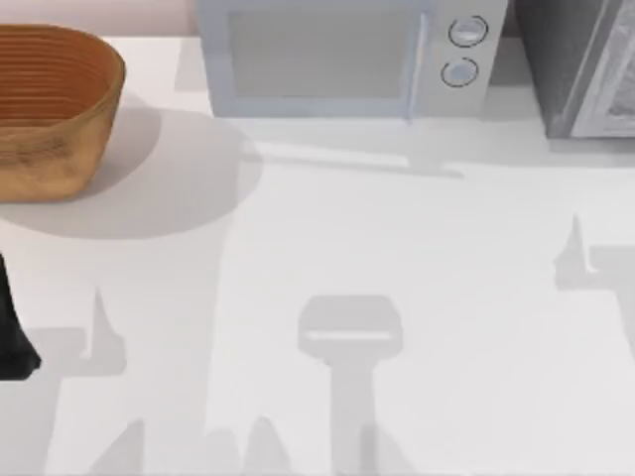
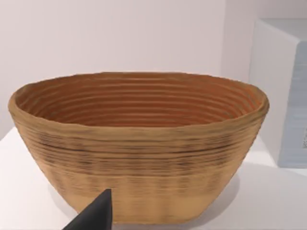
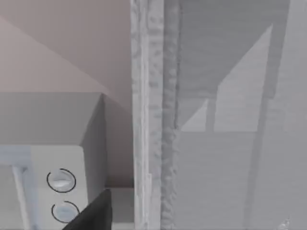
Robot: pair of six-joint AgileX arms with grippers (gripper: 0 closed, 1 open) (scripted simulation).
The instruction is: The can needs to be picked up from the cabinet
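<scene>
The can is hidden from view. The grey cabinet [image 1: 580, 69] stands at the table's back right corner. It looms close in the right wrist view as a grey front [image 3: 230, 120] with a pale vertical edge. A dark part of my right gripper [image 3: 93, 213] points at that edge, a short way off. My left arm [image 1: 12, 332] is at the table's left edge. A dark part of my left gripper [image 2: 96, 214] faces the wicker basket [image 2: 139, 143] from close by.
A white microwave [image 1: 347, 55] with two round knobs stands at the back centre, just left of the cabinet, and its knobs show in the right wrist view [image 3: 60, 181]. The wicker basket [image 1: 50, 109] sits at the back left. The white table [image 1: 397, 258] lies bare in front.
</scene>
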